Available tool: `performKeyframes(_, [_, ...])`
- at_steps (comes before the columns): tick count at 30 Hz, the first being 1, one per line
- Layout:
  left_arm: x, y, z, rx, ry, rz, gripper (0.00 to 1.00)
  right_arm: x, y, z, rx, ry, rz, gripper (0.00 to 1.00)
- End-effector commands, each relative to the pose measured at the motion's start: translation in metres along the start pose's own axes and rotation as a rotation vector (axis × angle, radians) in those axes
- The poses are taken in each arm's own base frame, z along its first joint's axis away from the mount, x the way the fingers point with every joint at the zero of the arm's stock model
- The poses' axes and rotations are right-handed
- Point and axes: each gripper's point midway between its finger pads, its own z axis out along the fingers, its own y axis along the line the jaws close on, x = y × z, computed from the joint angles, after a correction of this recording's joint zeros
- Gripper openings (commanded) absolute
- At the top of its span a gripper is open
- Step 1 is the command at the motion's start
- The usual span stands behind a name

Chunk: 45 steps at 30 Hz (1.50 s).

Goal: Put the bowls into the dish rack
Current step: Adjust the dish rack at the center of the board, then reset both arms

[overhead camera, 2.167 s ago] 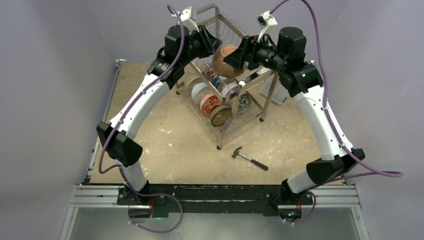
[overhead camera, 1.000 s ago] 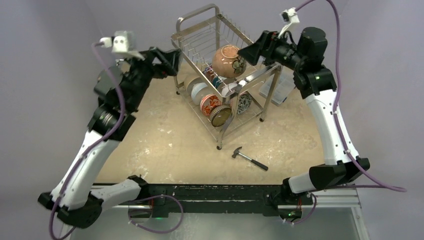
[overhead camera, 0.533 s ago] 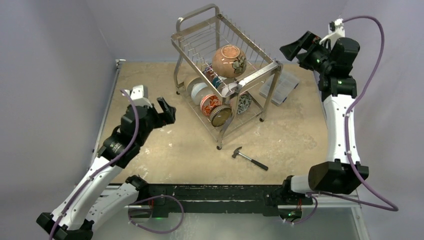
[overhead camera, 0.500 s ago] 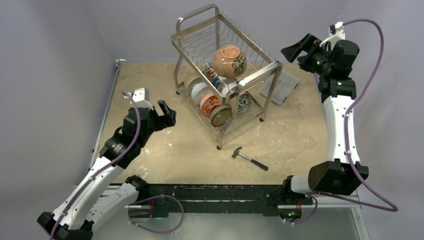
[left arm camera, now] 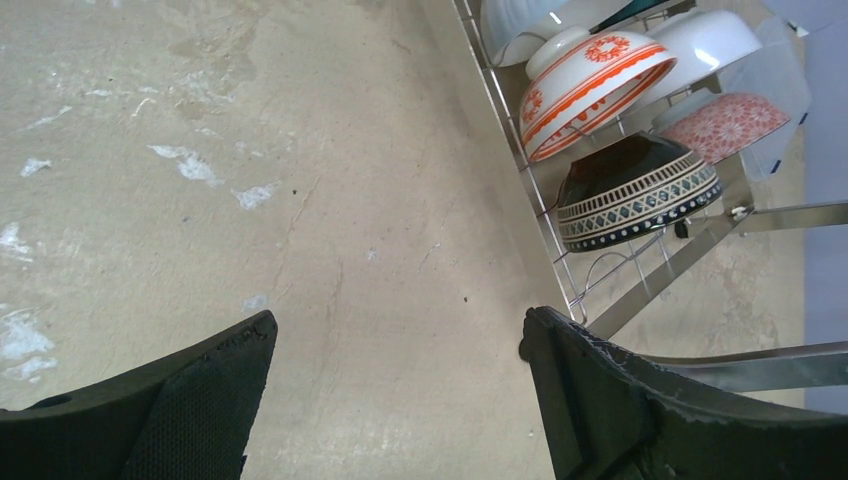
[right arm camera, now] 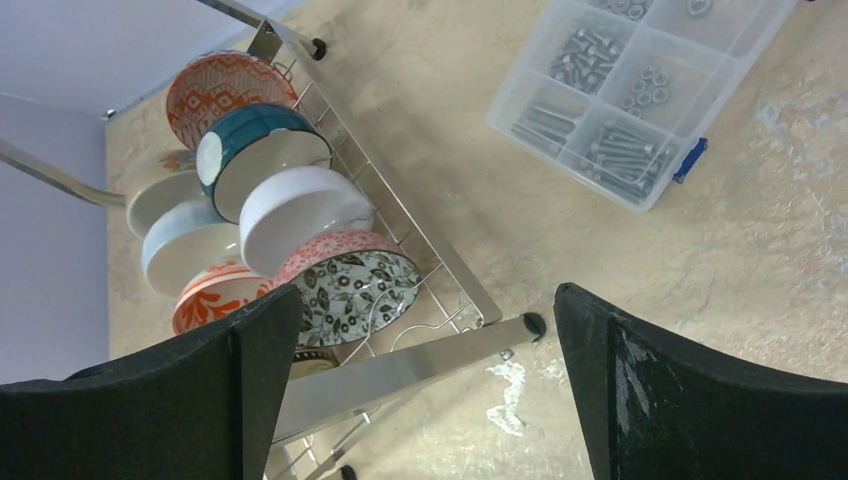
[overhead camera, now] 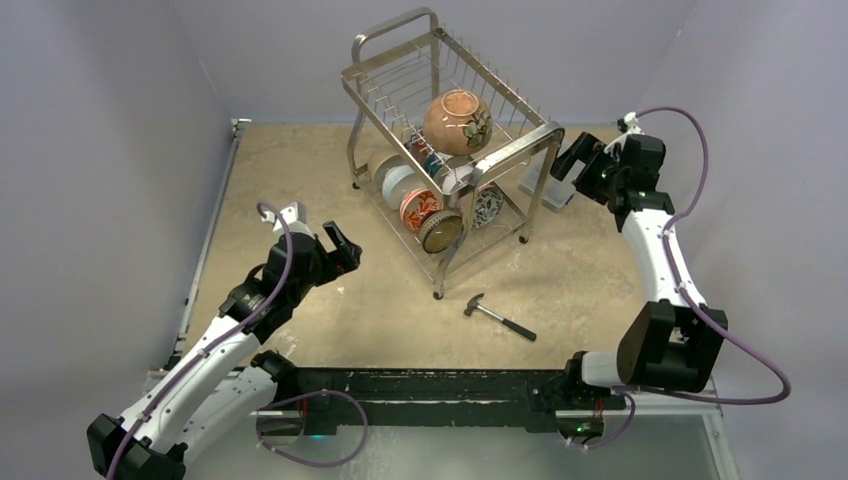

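The chrome dish rack [overhead camera: 511, 147] stands at the back middle of the table. A copper-brown bowl [overhead camera: 457, 122] rests on its upper tier. The lower tier holds several bowls on edge: an orange-and-white one [left arm camera: 589, 86], a dark patterned one [left arm camera: 636, 191], a teal one [right arm camera: 258, 143] and a black-floral one [right arm camera: 362, 285]. My left gripper [overhead camera: 345, 251] hangs open and empty over bare table, left of the rack. My right gripper [overhead camera: 568, 162] is open and empty beside the rack's right leg [right arm camera: 400, 375].
A clear plastic compartment box [right arm camera: 636, 86] of screws lies right of the rack, under the right wrist. A hammer [overhead camera: 500, 317] lies on the table in front of the rack. Grey walls close in the back and both sides.
Both arms have drawn away from the rack's upper tier; the left swung down to the table at left, the right dropped beside the rack's right leg. The copper-brown bowl stays on the tier.
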Motion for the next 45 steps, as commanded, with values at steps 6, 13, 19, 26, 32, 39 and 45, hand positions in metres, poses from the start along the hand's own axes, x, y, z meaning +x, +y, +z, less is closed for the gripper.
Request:
performKeyframes(6, [-0.021,-0.018,0.016,0.07,-0.112,0.009,0.95,0.073,0.09,-0.011,-0.316,0.153,-0.161,0.99])
performKeyframes(13, [-0.035,-0.017,0.024,0.055,-0.19,0.07,0.98,0.076,0.098,-0.016,-0.319,0.109,-0.208,0.99])
performKeyframes(19, [-0.049,-0.005,0.031,-0.004,-0.292,0.088,0.98,0.05,0.061,-0.001,-0.109,-0.051,-0.201,0.99])
performKeyframes(26, [-0.07,0.03,0.04,-0.164,-0.487,0.135,0.99,0.035,0.001,0.006,0.098,-0.319,-0.213,0.99])
performKeyframes(32, [-0.071,0.081,0.045,-0.415,-0.594,0.245,0.99,0.041,-0.04,0.0,0.182,-0.507,-0.341,0.99])
performKeyframes(39, [-0.074,0.1,0.059,-0.52,-0.586,0.348,0.99,0.062,-0.075,0.001,0.263,-0.563,-0.447,0.99])
performKeyframes(45, [-0.078,0.129,0.074,-0.558,-0.573,0.395,0.99,0.066,-0.079,0.005,0.241,-0.616,-0.448,0.98])
